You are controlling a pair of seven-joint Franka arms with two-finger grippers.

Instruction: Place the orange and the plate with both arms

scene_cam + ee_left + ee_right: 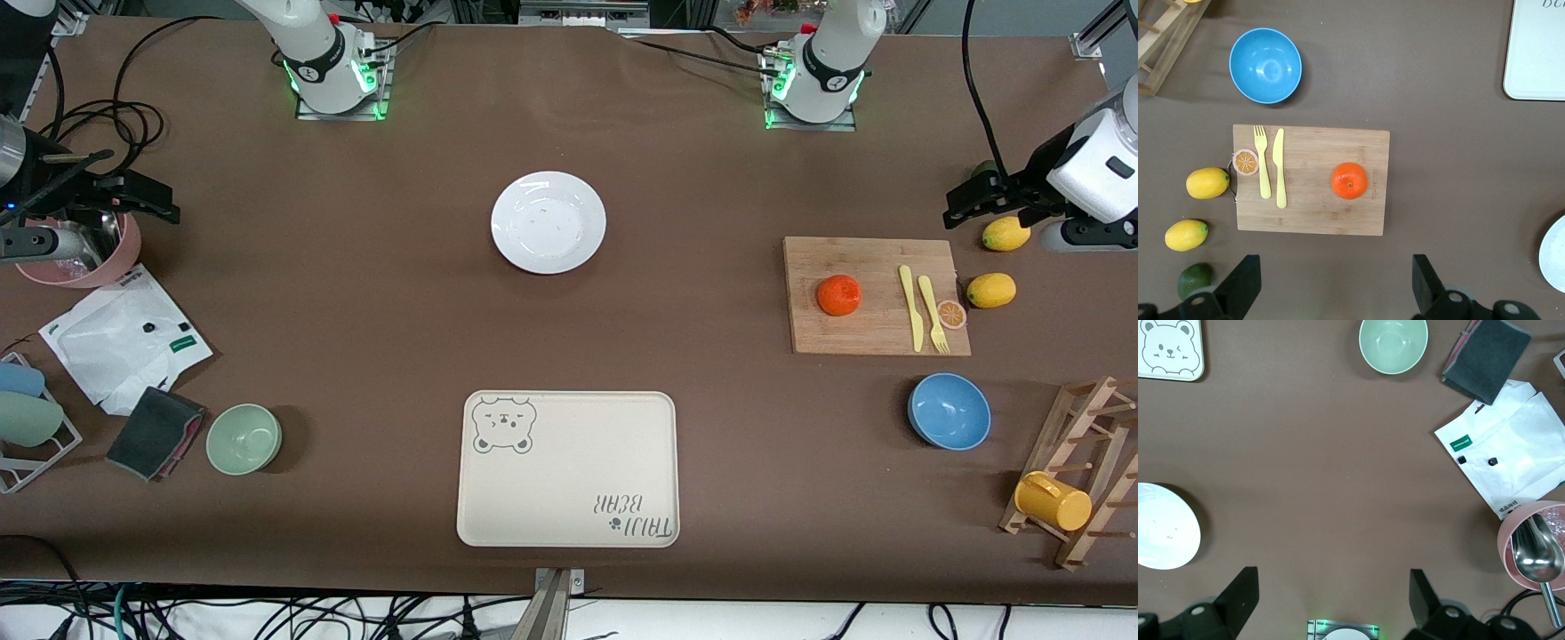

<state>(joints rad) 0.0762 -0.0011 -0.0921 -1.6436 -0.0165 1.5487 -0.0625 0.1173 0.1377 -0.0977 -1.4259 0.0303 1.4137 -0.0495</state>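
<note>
The orange lies on a wooden cutting board toward the left arm's end of the table; it also shows in the left wrist view. The white plate lies empty mid-table, near the arm bases, and its rim shows in both wrist views. My left gripper is open and empty, high over the table by the lemons beside the board; its fingers frame bare table. My right gripper is open and empty, high over bare table near the pink bowl at the right arm's end.
A cream bear tray lies near the front edge. A yellow fork and knife and a small orange slice lie on the board, two lemons beside it. Also here: blue bowl, green bowl, wooden rack with yellow cup, pink bowl, white bag.
</note>
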